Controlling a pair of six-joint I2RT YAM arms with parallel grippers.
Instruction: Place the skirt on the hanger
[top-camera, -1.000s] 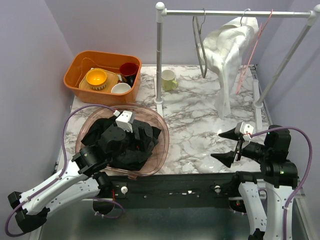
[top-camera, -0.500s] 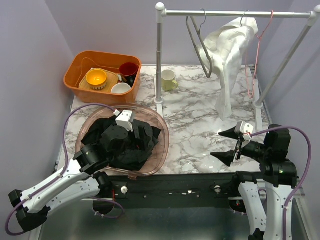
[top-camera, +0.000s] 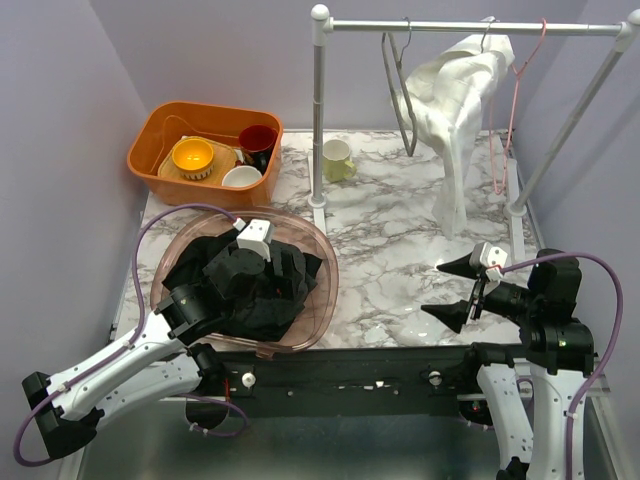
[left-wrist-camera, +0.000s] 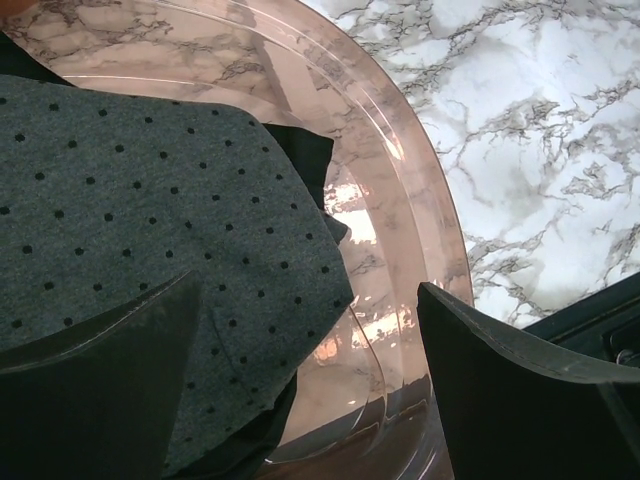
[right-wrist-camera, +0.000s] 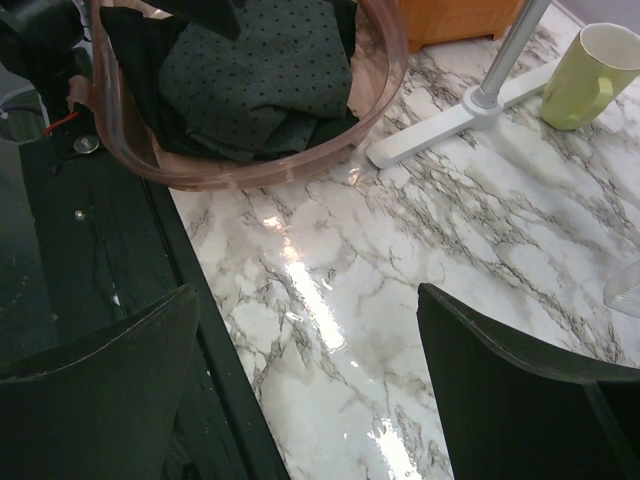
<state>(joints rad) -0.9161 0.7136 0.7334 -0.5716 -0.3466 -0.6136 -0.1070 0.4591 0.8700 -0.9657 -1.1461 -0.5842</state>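
Skirt (top-camera: 245, 285) — grey, dotted — lies heaped in the basin (top-camera: 328, 285). Left hand (left-wrist-camera: 308, 300) hovers just over it, fingers apart, gripping nothing: seemingly the pick-up step. Next, lower and pinch a fold. Right hand (top-camera: 435, 290), also apart, hangs well right of the basin.

Robot lab cell, lilac walls (top-camera: 60, 120), marble tabletop (top-camera: 385, 255)

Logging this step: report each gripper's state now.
Left gripper: open, empty, over the dotted skirt in the pink tub.
Right gripper: open, empty, over the marble table.
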